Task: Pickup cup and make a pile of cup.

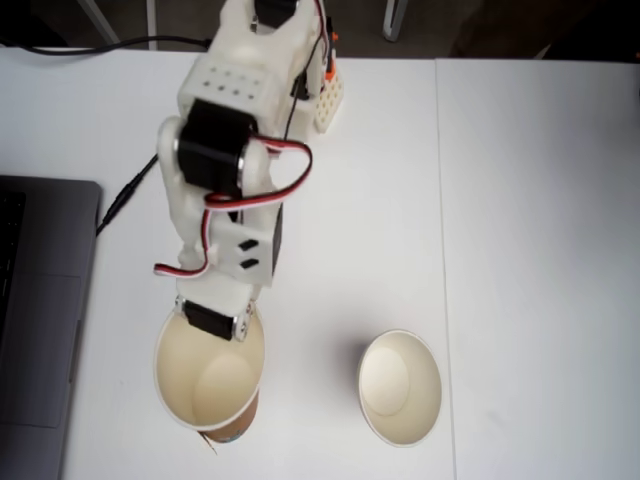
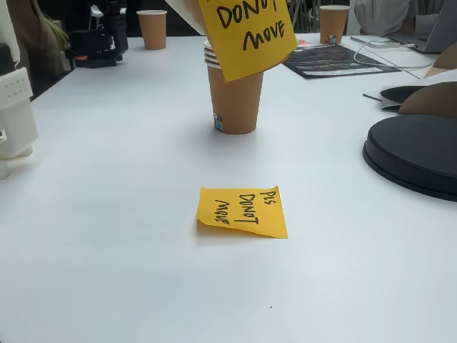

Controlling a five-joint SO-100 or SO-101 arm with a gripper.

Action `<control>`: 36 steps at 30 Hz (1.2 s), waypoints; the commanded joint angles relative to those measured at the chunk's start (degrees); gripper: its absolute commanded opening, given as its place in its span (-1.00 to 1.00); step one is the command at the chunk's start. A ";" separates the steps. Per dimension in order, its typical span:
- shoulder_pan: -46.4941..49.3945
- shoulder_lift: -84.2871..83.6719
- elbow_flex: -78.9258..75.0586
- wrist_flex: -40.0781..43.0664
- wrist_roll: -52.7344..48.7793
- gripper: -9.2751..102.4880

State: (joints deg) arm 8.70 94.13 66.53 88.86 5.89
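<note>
In a fixed view from above, my gripper [image 1: 214, 324] reaches down over the near rim of a paper cup [image 1: 210, 385] with a cream inside and a strip of brown outer wall showing at its lower edge. The jaws look closed across that rim, and the cup appears larger than the other, as if lifted. A second, alike cup [image 1: 400, 388] stands apart to the right on the white table [image 1: 520, 250], mouth up and with nothing in it. The two cups are separate, about a cup's width apart.
A grey laptop [image 1: 40, 300] lies at the left edge with a black cable [image 1: 125, 195] beside it. In another fixed view, an orange sticky note [image 2: 243, 211] lies on a table, a stack of brown cups [image 2: 234, 100] behind it, and a black disc [image 2: 414, 153] at right.
</note>
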 commanded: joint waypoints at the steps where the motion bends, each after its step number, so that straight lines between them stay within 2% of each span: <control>1: -3.34 6.86 -1.32 0.35 0.35 -0.95; 9: -9.14 9.93 -1.76 0.35 0.35 -0.95; 21: -19.51 9.40 -10.46 0.44 0.35 -0.95; 36: -28.39 9.40 -10.63 0.44 0.35 -0.95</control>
State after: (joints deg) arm -18.63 100.20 60.56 88.95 5.89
